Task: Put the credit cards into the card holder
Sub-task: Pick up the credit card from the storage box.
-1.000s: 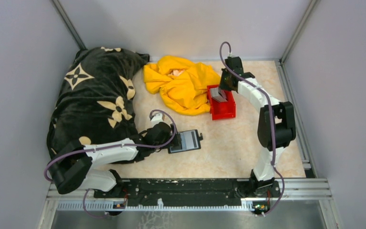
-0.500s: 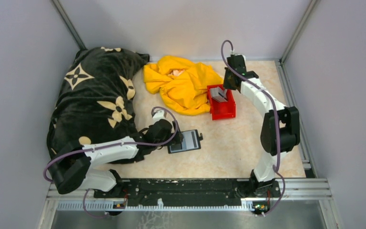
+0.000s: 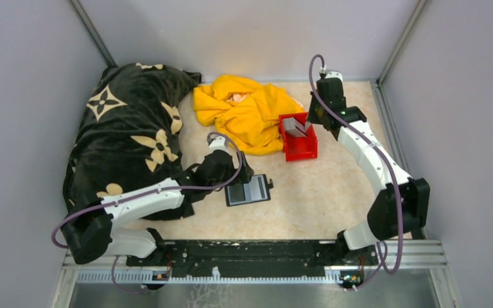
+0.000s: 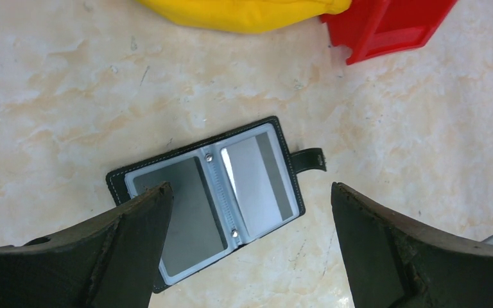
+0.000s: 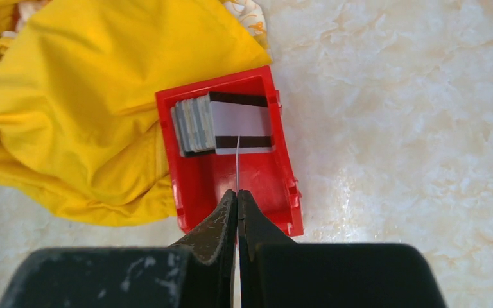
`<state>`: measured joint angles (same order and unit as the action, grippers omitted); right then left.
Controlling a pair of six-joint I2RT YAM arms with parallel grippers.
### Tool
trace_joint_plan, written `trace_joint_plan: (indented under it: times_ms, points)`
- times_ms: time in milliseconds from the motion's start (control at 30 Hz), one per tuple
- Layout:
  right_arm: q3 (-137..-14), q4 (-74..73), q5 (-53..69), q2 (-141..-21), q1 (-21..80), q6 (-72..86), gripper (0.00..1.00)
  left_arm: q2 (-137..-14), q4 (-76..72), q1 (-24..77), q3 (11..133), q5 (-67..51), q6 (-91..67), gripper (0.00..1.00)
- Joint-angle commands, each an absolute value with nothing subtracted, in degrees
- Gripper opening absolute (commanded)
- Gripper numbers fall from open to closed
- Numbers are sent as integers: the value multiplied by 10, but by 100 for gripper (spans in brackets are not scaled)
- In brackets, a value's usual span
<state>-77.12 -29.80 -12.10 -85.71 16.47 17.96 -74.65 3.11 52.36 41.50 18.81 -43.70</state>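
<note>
The card holder (image 3: 249, 190) (image 4: 186, 192) lies open and flat on the table, black outside with grey clear pockets and its snap tab to the right. My left gripper (image 3: 234, 178) (image 4: 250, 186) hovers over its left half, open wide and empty. Several grey credit cards (image 3: 295, 126) (image 5: 196, 125) stand in the red bin (image 3: 299, 149) (image 5: 266, 183), the front one white with black stripes. My right gripper (image 3: 312, 119) (image 5: 237, 192) hangs above the bin, shut on one credit card (image 5: 237, 160), which shows edge-on as a thin pale line.
A crumpled yellow cloth (image 3: 247, 112) (image 5: 70, 96) lies against the bin's left side. A black blanket with cream flowers (image 3: 128, 128) covers the table's left part, under my left arm. Grey walls enclose the table on three sides.
My right arm has risen, lifting a card from the stack. My left gripper has risen away from the card holder, still open.
</note>
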Motion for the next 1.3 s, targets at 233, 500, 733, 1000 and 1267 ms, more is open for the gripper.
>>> trace_joint_plan:
  times_ms: [233, 500, 733, 1000, 1267]
  points:
    - [-664, -327, 59, -649, 222, 187, 0, -656, -62, 511, 414, 45, -266, 97]
    - [-569, -310, 208, -553, 289, 210, 0, -626, -101, 502, 405, -70, -212, 96]
    - [-504, -260, 290, -521, 324, 256, 0, -643, -99, 498, 411, -166, -185, 96]
    - [-470, -207, 365, -518, 324, 288, 0, -645, -108, 488, 396, -228, -174, 94]
    - [-460, -168, 396, -545, 324, 302, 0, -662, -122, 458, 385, -323, -180, 72]
